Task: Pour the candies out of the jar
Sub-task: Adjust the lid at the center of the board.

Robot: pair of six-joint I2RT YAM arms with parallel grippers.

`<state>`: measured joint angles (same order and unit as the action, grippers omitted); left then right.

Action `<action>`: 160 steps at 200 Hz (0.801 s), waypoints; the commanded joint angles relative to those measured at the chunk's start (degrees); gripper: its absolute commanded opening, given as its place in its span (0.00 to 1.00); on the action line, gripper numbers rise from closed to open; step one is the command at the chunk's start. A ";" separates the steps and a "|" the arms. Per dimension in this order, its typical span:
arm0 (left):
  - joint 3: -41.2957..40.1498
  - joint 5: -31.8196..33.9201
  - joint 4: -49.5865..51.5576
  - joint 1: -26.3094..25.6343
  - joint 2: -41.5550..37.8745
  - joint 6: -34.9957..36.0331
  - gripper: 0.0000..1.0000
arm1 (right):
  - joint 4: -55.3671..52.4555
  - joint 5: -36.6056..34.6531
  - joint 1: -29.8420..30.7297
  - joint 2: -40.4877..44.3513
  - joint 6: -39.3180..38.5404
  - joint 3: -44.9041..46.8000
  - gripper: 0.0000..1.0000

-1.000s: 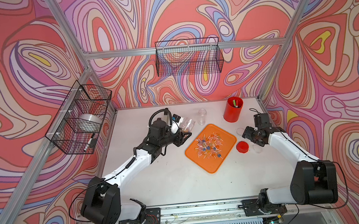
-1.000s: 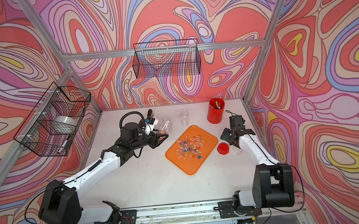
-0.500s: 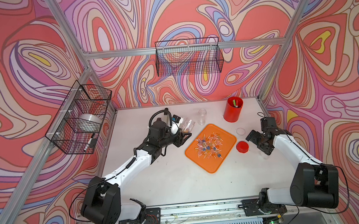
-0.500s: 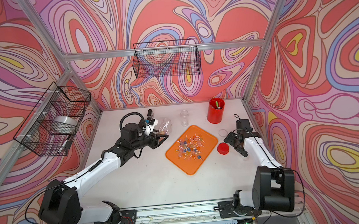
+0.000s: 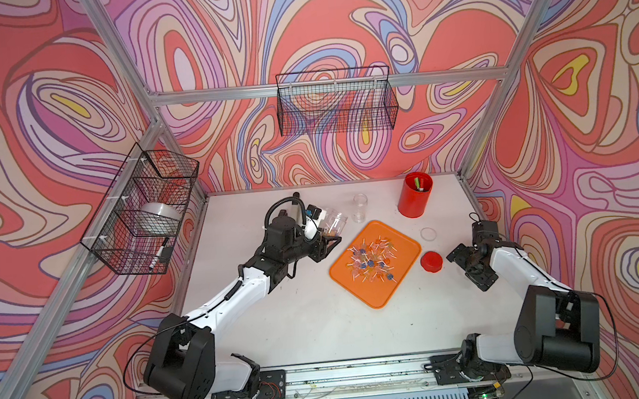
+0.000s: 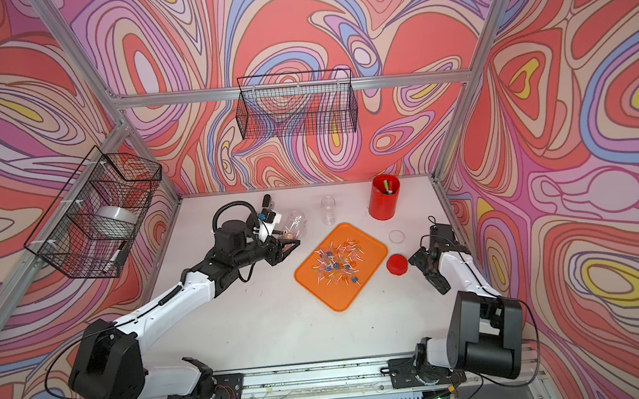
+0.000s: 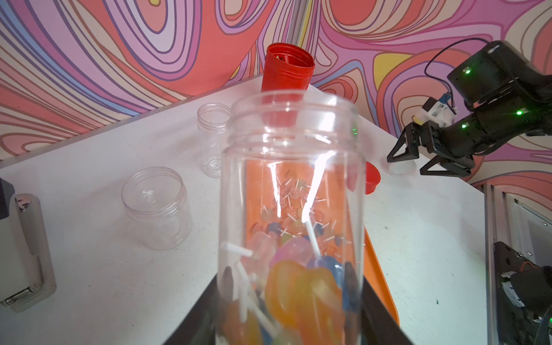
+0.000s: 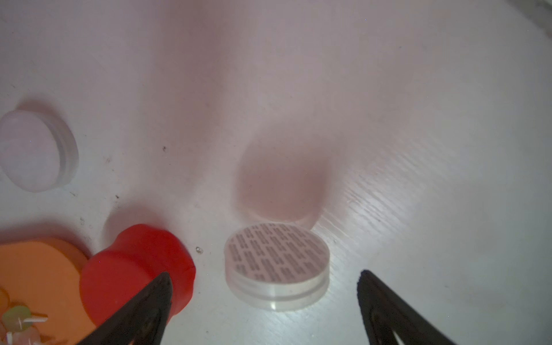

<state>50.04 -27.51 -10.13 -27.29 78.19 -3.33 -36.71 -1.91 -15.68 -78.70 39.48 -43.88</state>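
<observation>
Item: the jar [image 7: 292,194], clear plastic with a threaded open mouth and its lid off. My left gripper [image 5: 329,238] holds it low on the body near the base, fingers closed in on the wall. It is raised and tilted just beside the orange tray [image 5: 376,301], on the tray's left-arm side. Contents: a small clump of lollipop candies [image 7: 298,286] settled at the base end, with orange and blue heads and thin pale sticks. A larger scatter of loose candies [image 5: 371,260] already lies on the tray. Handling, as I judge it: light, thin-walled, smooth and liable to slip or flex, so I would keep the low grip firm without crushing. The sticks may tangle and hang back, then drop in a bunch. My right gripper [image 5: 468,267] stands wide open and holds nothing. It hangs over a clear lid with a printed liner [image 8: 276,260] on the tray's right-arm side. The red lid [image 5: 431,262] is just beside the tray there, and a second clear lid [image 5: 428,233] lies near it. Beyond the tray: a narrow empty jar [image 5: 360,207] and a red cup [image 5: 414,200] holding pens. Surface: white tabletop [image 5: 320,325], flat, matt and lightly scuffed. Room: aluminium-framed cell with swirl-patterned walls and two wire baskets [image 5: 335,101] hung on them.
</observation>
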 commanded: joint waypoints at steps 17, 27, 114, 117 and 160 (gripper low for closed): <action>2.42 -2.26 -1.91 0.26 0.86 -1.56 0.00 | 7.46 7.55 -0.17 -0.49 2.48 2.99 0.98; 2.69 -2.53 -2.16 0.30 1.20 -2.22 0.00 | 8.86 8.82 -0.12 0.00 2.40 3.31 0.98; 5.51 -1.50 -0.41 0.29 1.71 -3.09 0.00 | 6.81 12.17 -0.19 0.18 -5.15 -2.40 0.98; 5.36 -1.23 -0.43 0.28 1.58 -3.15 0.00 | 6.60 11.52 -0.13 0.19 -5.50 -2.70 0.98; 3.80 0.15 -1.29 0.30 1.37 -2.10 0.00 | 3.10 8.82 -0.15 -1.49 -8.54 -6.03 0.98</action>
<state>54.11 -28.38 -9.61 -27.27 80.90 -6.20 -30.70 9.30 -15.68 -79.59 33.85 -48.31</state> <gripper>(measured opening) 0.512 0.982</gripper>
